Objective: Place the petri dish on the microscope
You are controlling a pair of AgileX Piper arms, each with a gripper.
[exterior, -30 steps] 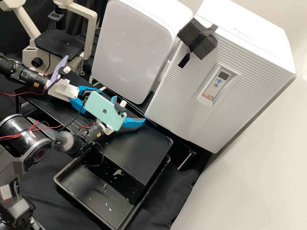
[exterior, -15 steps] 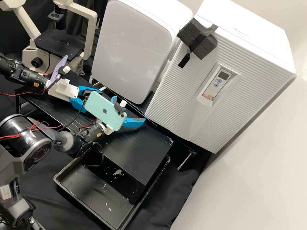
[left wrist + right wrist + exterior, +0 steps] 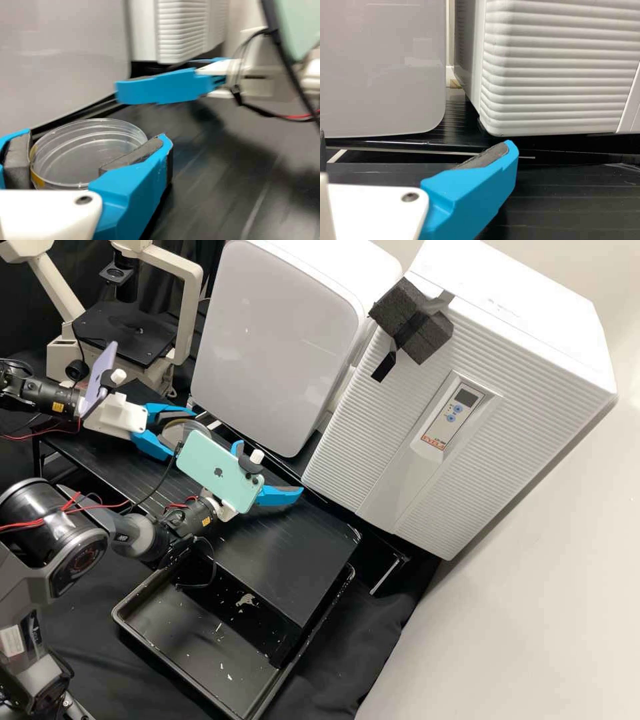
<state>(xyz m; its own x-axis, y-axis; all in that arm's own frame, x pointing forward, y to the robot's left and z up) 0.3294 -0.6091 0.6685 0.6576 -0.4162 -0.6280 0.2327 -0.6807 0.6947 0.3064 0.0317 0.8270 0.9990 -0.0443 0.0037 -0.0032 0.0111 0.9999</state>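
The microscope [image 3: 120, 328] awaits its dish. Right of it, the left hand [image 3: 181, 433] grips the petri dish [image 3: 75, 157]; picking looks done, carrying and placing remain. Farther right of the microscope, the right hand [image 3: 268, 468] is spread wide, holding nothing.

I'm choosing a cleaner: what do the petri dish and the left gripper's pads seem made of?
The petri dish looks like smooth, clear plastic: see-through walls, glossy highlights along the rim; glass remains possible. The pads look like matt grey rubber or dense foam, judging by their dull, slightly rough surface.
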